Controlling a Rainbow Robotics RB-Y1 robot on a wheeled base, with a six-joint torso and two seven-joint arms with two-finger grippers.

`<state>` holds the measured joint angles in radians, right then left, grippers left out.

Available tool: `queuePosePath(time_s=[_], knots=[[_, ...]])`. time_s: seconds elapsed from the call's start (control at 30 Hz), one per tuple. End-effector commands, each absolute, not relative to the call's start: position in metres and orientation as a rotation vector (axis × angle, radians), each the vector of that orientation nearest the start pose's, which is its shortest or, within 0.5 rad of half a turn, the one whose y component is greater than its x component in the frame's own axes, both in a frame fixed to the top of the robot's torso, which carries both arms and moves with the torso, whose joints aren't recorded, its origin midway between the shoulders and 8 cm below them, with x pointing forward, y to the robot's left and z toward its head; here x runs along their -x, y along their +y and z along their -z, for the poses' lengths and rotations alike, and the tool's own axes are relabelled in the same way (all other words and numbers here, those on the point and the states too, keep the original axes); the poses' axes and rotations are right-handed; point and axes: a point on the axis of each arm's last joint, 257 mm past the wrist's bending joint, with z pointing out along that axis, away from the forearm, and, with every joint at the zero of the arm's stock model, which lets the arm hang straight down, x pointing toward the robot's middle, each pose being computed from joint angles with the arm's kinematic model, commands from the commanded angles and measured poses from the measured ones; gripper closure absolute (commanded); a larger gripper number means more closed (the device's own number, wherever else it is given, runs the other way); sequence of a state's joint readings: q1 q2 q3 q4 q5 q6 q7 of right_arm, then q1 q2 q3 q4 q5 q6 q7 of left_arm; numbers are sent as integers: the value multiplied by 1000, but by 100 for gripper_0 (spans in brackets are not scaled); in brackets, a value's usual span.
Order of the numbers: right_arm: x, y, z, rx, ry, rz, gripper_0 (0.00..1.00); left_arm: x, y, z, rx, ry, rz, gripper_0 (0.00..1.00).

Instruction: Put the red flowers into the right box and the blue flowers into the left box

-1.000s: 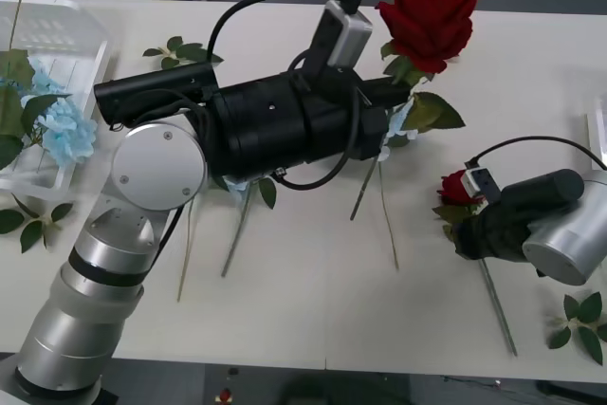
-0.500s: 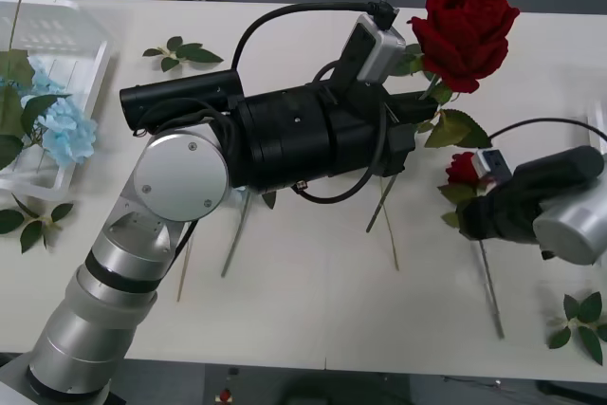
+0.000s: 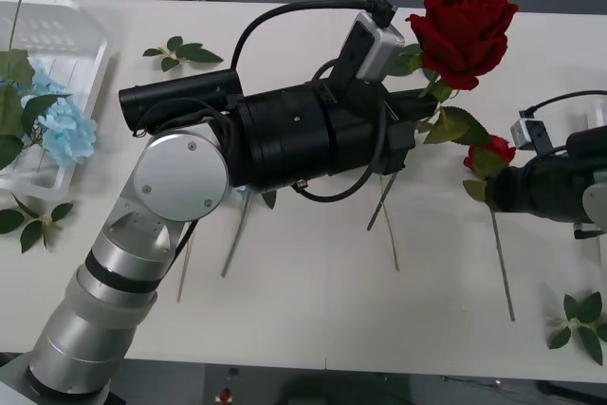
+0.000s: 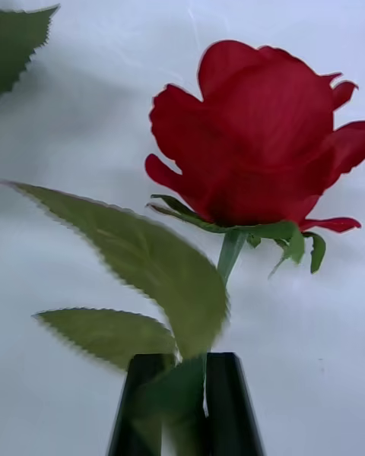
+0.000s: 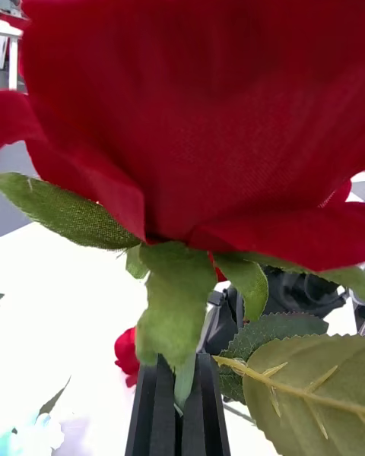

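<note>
Front view: the left arm reaches across the white surface [image 3: 313, 301] toward the right, and its left pincer [image 3: 417, 111] is clenched on the stem of a large red rose [image 3: 467, 26], whose bloom stands raised above the surface's far right part. The left wrist view shows the two black fingers [image 5: 156, 410] pressed together on the green stem just below that bloom [image 5: 198, 99].

The right pincer [image 3: 493, 187] sits near the right edge of the surface, releasing a smaller red rose [image 3: 493, 151]; this rose's long stem [image 3: 501, 267] trails back toward the near edge. In the right wrist view the black fingers [image 4: 228, 406] are opening around the stem under the bloom [image 4: 255, 140], with green leaves [image 4: 144, 262] spreading beside them.

A blue flower [image 3: 64, 127] lies in the left box [image 3: 66, 30] at the far left of the surface. Several bare stems [image 3: 237, 234] lie on the surface beneath the left arm, and loose leaf sprigs rest near the left box [image 3: 33, 225], at the far side [image 3: 180, 52] and at the near right corner [image 3: 579, 324].
</note>
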<state>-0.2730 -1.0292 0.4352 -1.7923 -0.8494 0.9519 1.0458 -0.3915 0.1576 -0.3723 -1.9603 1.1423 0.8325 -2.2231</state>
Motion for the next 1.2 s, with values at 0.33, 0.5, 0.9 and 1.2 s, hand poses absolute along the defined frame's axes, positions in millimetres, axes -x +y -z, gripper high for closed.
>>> queuePosePath(time_s=[0.33, 0.5, 0.9, 1.2], knots=[[-488, -325, 265, 185, 2455, -80, 0, -391, -138, 16, -1003, 1270, 891, 100], [-494, -336, 245, 297, 2390, -59, 0, -391, -138, 16, -1003, 1270, 891, 100], [-480, -330, 169, 456, 2135, -216, 0, -391, -138, 16, -1003, 1270, 891, 100], [-453, -317, 144, 541, 1912, -357, 0, -391, -138, 16, -1003, 1270, 891, 100]])
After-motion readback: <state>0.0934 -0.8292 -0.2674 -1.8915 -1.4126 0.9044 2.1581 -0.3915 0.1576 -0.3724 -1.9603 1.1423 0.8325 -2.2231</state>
